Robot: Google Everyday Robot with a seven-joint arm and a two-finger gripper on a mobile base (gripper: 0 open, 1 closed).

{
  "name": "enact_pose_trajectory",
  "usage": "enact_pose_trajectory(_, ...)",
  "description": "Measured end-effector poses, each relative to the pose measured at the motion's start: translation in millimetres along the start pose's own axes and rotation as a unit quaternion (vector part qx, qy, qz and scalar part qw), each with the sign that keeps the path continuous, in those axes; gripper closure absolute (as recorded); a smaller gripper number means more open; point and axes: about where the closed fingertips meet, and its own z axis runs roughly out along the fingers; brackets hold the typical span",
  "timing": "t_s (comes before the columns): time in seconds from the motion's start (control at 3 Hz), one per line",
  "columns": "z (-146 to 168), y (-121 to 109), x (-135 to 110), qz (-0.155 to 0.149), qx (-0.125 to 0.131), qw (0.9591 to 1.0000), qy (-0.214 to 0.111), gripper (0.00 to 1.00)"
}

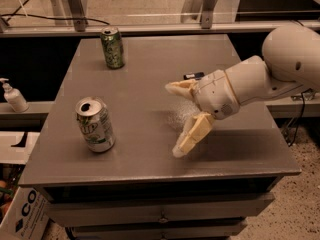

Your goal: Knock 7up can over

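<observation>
The 7up can (95, 125) is silver-white with green lettering and an open silver top. It stands upright near the front left of the grey table (145, 79). My gripper (175, 119) is open, with cream fingers spread wide. It hovers low over the table's middle front, to the right of the can and apart from it. One finger (192, 134) points down toward the table. The white arm reaches in from the right.
A darker all-green can (112, 47) stands upright at the back left of the table. A small dark flat object (193, 75) lies mostly hidden behind my arm. A soap bottle (14, 96) stands on a ledge at left. A cardboard box (22, 214) sits on the floor.
</observation>
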Motion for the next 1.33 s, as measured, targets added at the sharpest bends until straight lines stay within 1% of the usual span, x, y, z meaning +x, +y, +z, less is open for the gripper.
enact_pose_trajectory(0.33,33,11,-25,-0.025,-0.031,0.9979,-0.051,0.00)
enact_pose_trajectory(0.67,65,21,-61,-0.047,-0.060,0.9915,-0.105,0.00)
enact_pose_trajectory(1.0,65,21,-61,-0.047,-0.060,0.9915,-0.105,0.00)
enact_pose_trajectory(1.33,68,21,-53,-0.039,-0.055,0.9892,-0.130,0.00)
